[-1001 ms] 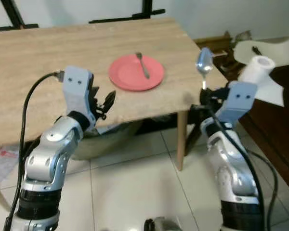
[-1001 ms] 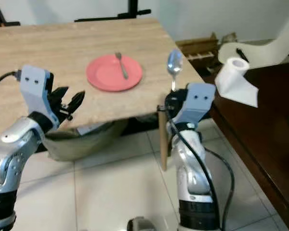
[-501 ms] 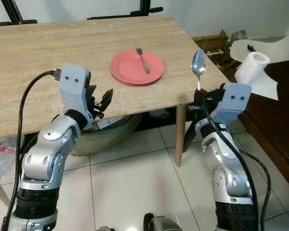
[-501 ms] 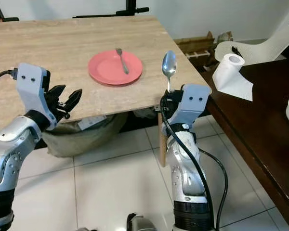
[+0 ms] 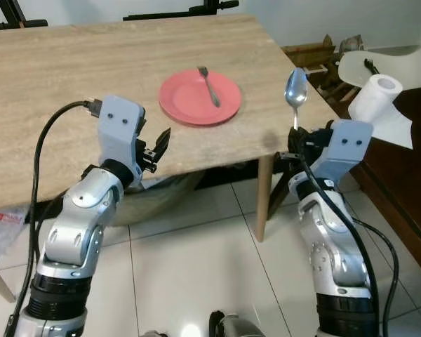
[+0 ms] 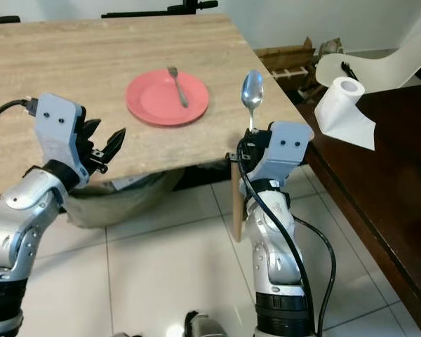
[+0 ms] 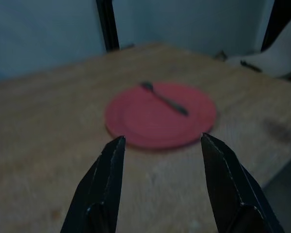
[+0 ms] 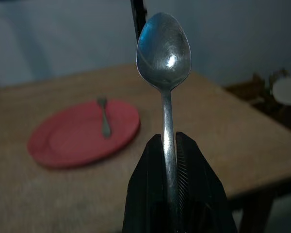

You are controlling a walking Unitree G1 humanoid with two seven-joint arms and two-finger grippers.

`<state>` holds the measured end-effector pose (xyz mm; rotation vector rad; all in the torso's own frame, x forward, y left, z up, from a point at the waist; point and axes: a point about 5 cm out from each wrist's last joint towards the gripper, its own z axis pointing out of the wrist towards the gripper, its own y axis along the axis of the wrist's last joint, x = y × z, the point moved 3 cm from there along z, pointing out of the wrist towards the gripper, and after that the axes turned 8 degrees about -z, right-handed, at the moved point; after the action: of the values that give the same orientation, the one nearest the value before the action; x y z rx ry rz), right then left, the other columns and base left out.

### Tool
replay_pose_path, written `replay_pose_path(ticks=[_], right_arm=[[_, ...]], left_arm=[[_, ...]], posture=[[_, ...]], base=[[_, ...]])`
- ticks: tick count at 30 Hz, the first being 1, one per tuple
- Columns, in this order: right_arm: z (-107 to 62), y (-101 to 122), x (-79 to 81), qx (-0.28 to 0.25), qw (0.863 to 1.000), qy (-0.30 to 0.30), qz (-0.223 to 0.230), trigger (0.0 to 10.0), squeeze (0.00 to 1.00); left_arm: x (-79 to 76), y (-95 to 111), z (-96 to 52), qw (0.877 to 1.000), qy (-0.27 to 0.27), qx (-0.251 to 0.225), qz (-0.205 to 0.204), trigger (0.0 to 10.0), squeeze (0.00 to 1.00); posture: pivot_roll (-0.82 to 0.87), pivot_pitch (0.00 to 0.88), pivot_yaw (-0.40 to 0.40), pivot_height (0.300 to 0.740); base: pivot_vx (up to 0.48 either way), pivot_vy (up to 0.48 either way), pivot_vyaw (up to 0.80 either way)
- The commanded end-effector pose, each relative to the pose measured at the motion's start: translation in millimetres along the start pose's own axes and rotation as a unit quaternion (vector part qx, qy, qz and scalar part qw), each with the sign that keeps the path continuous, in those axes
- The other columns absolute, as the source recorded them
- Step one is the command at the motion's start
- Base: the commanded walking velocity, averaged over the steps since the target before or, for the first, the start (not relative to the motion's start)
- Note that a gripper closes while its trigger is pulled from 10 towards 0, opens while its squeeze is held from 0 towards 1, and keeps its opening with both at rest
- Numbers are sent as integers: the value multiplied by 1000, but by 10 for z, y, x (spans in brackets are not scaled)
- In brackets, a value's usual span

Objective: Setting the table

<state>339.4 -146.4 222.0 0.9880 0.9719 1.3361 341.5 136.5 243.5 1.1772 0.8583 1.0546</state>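
Beside the worktop (image 5: 70, 84) edge, right of the plate (image 5: 200, 97) holding a fork (image 5: 208, 86), the right pincer (image 5: 295, 135) grips an upright spoon (image 5: 295, 91); the left pincer (image 5: 156, 145) gapes before the plate.

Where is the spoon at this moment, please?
The spoon stands upright, bowl up, clamped by its handle in the right gripper near the wooden table's right front corner, to the right of the red plate with the fork.

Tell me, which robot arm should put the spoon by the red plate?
Probably the right: the right gripper already holds the spoon upright beside the table's corner. The left gripper is open, holding nothing.
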Motion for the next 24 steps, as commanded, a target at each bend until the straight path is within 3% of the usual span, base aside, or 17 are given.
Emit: replay_pose_path(ticks=[1,11,24], right_arm=[[10,7,-36,-7,1000,-6,-2,10000,0],[71,38,-2,-28,1000,-2,-11,10000,0],[82,-23,-4,-21,999,13,-25,10000,0]], left_arm=[[-1,-20,-1,1000,0,-3,2,10000,0],[69,-84,116,1000,7,14,-17,10000,0],[83,-177,113,999,25,11,-30,10000,0]], posture=[[-96,0,61,740],[-95,0,101,740],[-106,0,68,740]], base=[[0,0,0],[0,0,0],[0,0,0]])
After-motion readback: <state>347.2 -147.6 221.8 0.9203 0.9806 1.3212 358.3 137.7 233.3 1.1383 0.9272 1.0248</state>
